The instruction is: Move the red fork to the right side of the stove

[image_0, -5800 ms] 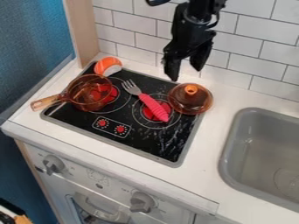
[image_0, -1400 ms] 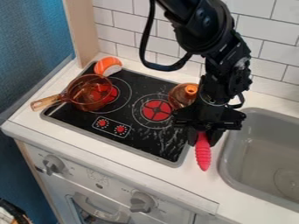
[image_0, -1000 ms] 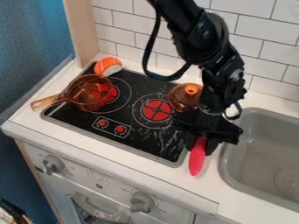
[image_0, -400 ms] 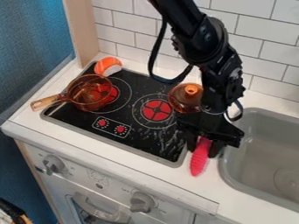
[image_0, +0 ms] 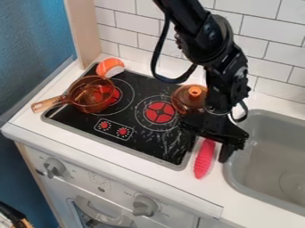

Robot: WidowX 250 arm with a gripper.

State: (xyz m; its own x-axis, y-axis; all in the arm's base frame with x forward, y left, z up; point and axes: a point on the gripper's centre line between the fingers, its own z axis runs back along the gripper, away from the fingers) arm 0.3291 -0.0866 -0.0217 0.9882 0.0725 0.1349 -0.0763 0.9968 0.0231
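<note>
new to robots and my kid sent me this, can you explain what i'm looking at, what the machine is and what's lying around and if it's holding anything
The black machine is a robot arm. Its hand, called a gripper, has two fingers. A fixed camera looks down at a slant on a toy kitchen.

On the black stove are an orange see-through pan, an amber lid with an orange knob, and an orange-and-white toy at the back corner. The gray sink is to the picture's right.

The red fork lies on the white counter, between stove and sink. The fingers stand apart around it, so it doesn't appear to be held.
</note>
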